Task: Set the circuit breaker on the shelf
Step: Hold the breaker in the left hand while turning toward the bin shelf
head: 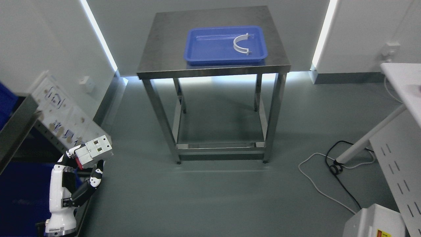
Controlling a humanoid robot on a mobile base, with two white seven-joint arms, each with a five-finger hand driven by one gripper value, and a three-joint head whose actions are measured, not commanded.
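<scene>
Head view. At 7 o'clock, the left hand [80, 164], white shell with black joints, rises from the bottom edge on a white forearm. Its fingers [96, 176] are clenched around the breaker [94, 150], a boxy, pale grey plastic block with square recesses on its upper face and a red part at its lower left end. The breaker is held above the floor, tilted, well apart from the desk.

At 12 o'clock stands the desk [164, 49], brushed steel with a dull, scuffed top, square legs and low crossbars. On it sits a blue tray [204, 46], smooth rectangular plastic with rounded corners and a raised rim. Inside the tray, toward its right end, lies a white clamp [241, 44], a half-ring with small tabs at both ends.

At 9 o'clock a dark metal shelf [16, 121] edge slants in, with a pale panel [62, 115] behind it bearing blue marks too blurred to read.

At 4 o'clock black and white cables [329, 164] curl on the smooth grey floor [213, 197]. At 5 o'clock a white box [375, 223] carries a yellow label, unreadable.
</scene>
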